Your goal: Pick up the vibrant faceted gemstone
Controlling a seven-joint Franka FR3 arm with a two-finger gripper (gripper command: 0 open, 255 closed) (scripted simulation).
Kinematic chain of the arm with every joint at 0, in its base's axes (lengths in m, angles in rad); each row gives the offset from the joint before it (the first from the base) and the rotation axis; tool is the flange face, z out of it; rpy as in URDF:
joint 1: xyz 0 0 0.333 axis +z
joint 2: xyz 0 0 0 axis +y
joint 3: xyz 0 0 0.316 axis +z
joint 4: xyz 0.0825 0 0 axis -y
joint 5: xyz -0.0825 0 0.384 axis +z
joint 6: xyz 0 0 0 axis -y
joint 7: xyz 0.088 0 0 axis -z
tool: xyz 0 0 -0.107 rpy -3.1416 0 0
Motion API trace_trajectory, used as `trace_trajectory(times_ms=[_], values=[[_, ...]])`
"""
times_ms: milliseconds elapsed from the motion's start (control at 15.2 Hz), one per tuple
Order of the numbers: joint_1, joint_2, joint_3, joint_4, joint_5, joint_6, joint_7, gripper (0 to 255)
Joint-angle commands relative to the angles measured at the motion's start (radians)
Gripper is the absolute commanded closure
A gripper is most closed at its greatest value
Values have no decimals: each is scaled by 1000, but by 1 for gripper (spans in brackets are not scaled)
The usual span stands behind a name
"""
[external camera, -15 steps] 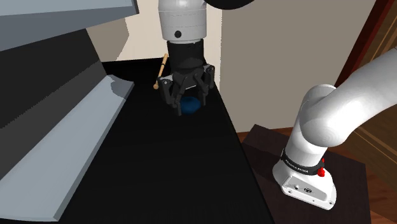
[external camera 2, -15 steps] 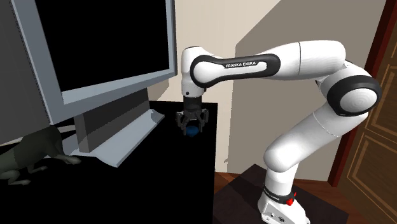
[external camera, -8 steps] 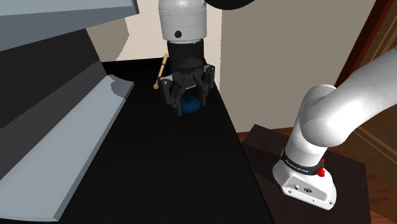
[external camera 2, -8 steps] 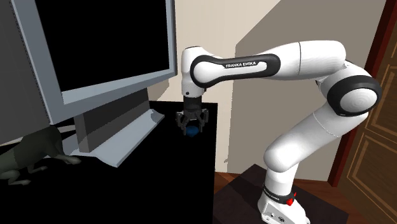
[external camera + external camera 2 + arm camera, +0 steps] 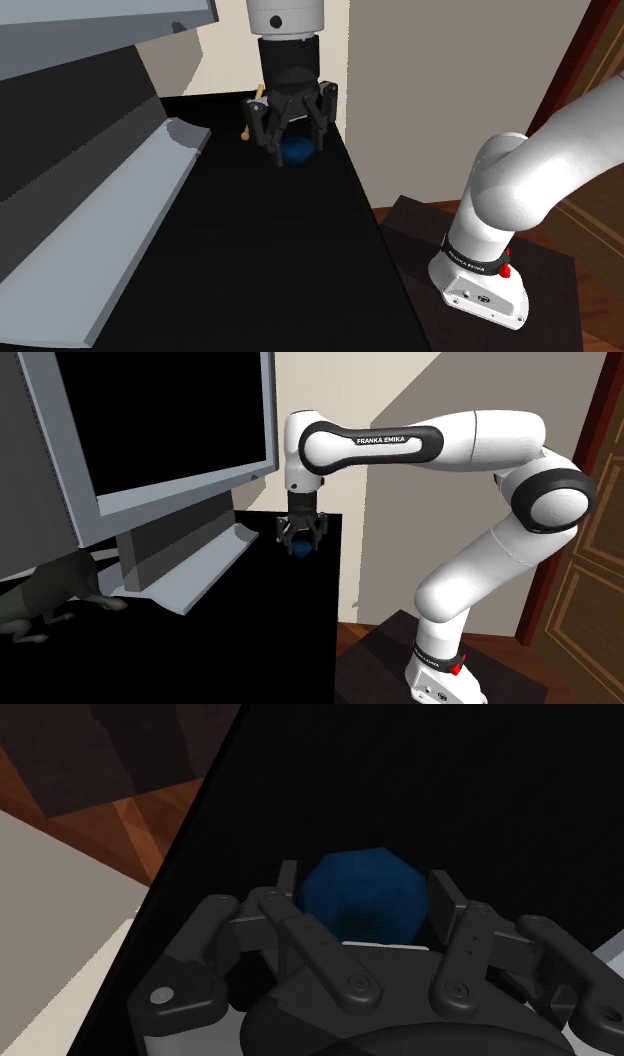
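Gripper (image 5: 293,148), top centre of shoulder view, pinches blue gem (image 5: 298,153) side-to-side, prob. to lift it off the black tabletop (image 5: 250,260).

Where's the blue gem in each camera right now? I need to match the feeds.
Shoulder view: blue gem upper middle, between the gripper fingers.
Second exterior view: gem near centre, under the arm's wrist.
Wrist view: gem mid-picture, clasped by both fingers.
Shared landmark: the black gripper clasping it.
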Motion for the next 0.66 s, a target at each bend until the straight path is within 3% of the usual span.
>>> trace_trajectory(times_ms=[0, 594], values=[[-4, 7, -5, 33, -6, -27, 2, 255], [-13, 34, -17, 148, -22, -117, 12, 255]])
